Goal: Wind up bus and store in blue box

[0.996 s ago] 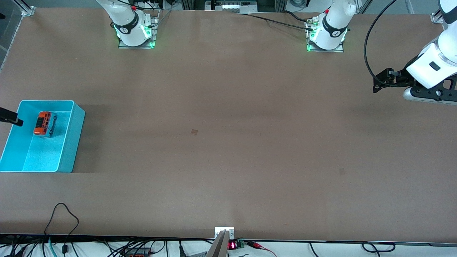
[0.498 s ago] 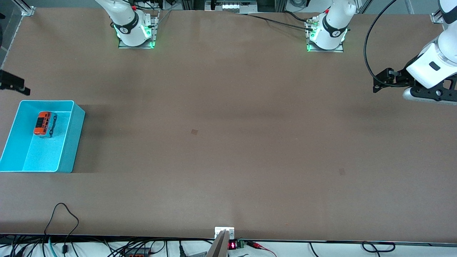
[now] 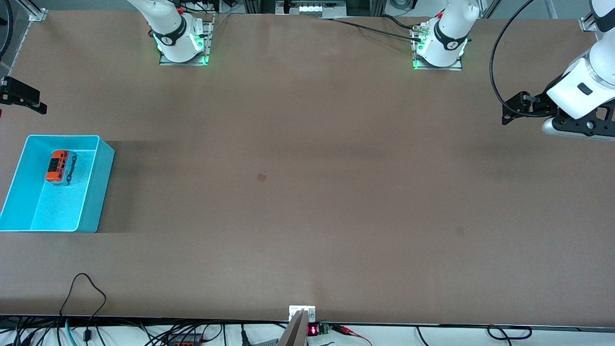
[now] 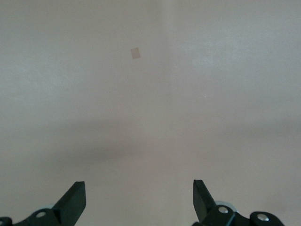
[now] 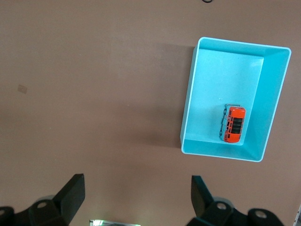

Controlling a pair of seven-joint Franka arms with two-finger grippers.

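The blue box (image 3: 99,187) stands at the right arm's end of the table. The orange-red bus (image 3: 59,166) lies inside it, in the part of the box farther from the front camera. Both also show in the right wrist view: the bus (image 5: 233,124) is close to one short wall of the box (image 5: 188,113). My right gripper (image 5: 136,197) is open and empty, high over bare table beside the box; it shows at the edge of the front view (image 3: 24,96). My left gripper (image 3: 511,108) waits open and empty over the left arm's end of the table (image 4: 138,200).
The two arm bases (image 3: 182,45) (image 3: 439,48) stand along the table edge farthest from the front camera. A small dark mark (image 3: 261,177) lies mid-table. Cables (image 3: 81,293) hang at the edge nearest the front camera.
My right gripper has drawn away from over the box, toward the robots' side of the table. The bus stays in the box. The left arm has not moved.
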